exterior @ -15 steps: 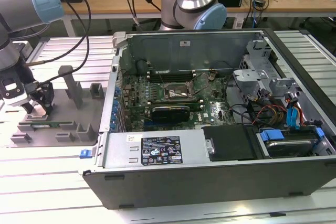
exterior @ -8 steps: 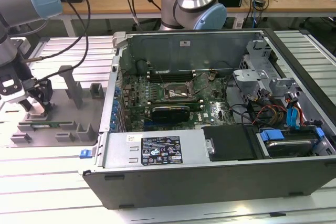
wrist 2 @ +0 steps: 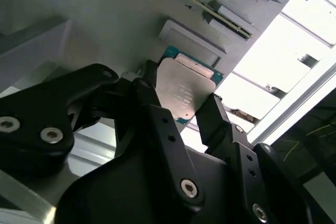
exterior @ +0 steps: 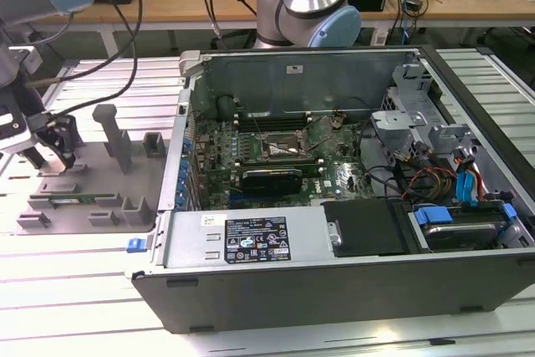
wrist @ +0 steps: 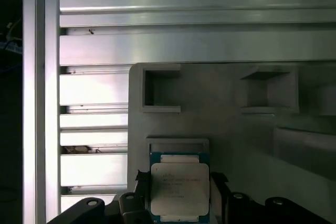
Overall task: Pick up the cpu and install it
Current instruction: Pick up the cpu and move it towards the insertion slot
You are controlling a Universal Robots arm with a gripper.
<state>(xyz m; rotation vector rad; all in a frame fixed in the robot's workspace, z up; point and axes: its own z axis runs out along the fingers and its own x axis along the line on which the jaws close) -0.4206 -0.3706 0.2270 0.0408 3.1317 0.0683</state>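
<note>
The cpu [wrist: 179, 187] is a small silver square with a thin teal rim, held just above the grey parts fixture [wrist: 231, 129]; the second wrist view shows the cpu [wrist 2: 184, 90] from a slant. My gripper [wrist: 178, 182] is down over it, and its black fingers [wrist 2: 148, 98] press against two opposite edges of the chip. In the exterior view the gripper [exterior: 52, 144] sits low at the far left end of the fixture [exterior: 100, 177]. The dark square socket frame [exterior: 280, 150] lies inside the open computer case [exterior: 251, 244], well to the exterior view's right of the gripper.
A green memory stick [exterior: 71, 200] lies in a slot of the fixture, with grey upright posts [exterior: 109, 127] beside it. A second robot arm [exterior: 309, 2] stands behind the case. The ribbed aluminium table [wrist: 173, 40] runs under everything. Cables and drive bays fill the case's right side.
</note>
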